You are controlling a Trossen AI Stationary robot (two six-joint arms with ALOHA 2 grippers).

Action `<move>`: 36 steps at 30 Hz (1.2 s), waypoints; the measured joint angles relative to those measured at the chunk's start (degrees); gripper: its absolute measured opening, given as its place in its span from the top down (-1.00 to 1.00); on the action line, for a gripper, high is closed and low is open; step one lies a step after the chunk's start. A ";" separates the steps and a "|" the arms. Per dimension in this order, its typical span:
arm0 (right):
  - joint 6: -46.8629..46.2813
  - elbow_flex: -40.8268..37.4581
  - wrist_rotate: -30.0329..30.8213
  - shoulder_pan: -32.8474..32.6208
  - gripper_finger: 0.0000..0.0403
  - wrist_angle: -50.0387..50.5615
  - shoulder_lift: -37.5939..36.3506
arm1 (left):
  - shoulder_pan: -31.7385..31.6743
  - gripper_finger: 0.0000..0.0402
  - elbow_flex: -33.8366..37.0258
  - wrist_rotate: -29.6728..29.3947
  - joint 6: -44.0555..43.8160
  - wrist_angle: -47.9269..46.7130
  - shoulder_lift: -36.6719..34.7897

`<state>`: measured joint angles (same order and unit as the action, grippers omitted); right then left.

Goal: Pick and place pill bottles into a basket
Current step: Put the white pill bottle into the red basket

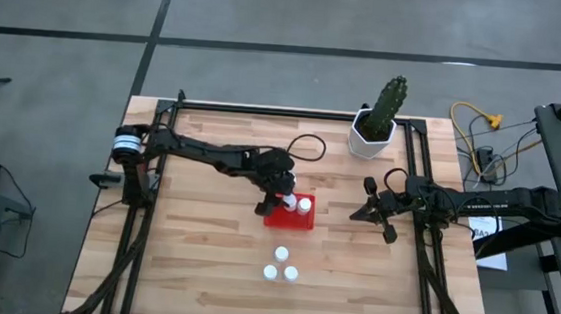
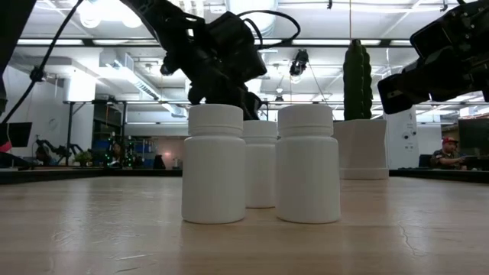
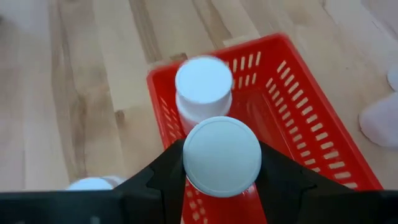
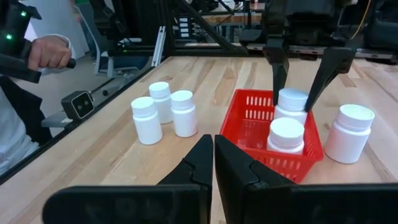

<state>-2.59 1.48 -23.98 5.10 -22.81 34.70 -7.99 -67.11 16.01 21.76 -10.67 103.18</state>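
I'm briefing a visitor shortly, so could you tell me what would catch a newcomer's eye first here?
The left gripper holds a pill bottle over the red basket at mid-table, where another bottle already stands. Three more bottles cluster on the wood nearer the front edge. A tall cactus in a white pot stands at the back, by the waiting right gripper.

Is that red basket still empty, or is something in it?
Not empty. One pill bottle stands inside the red basket, and the left gripper holds a second bottle over it.

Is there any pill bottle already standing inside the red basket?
Yes, the right wrist view shows one pill bottle standing free inside the basket, and the left gripper holds a second bottle within it.
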 joint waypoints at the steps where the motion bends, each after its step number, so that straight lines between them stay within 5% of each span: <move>1: -0.02 0.00 -0.03 0.00 0.96 0.00 -0.02 | 0.00 0.31 0.00 0.02 -0.02 -0.46 0.02; 13: 0.00 -0.02 -0.05 0.00 0.96 0.19 0.24 | 0.02 0.30 0.05 0.16 -0.24 1.44 2.52; 23: -0.07 -0.04 -0.03 0.02 0.96 0.05 0.75 | 0.07 -0.18 -1.05 0.18 -0.48 1.24 2.62; 36: -0.15 -0.04 -0.05 0.00 0.96 0.09 0.74 | 0.07 -0.21 -1.23 -0.78 -0.39 -0.16 -1.18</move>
<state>-2.74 1.43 -24.03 5.10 -22.72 35.44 -7.92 -68.34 15.23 21.37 -10.83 101.99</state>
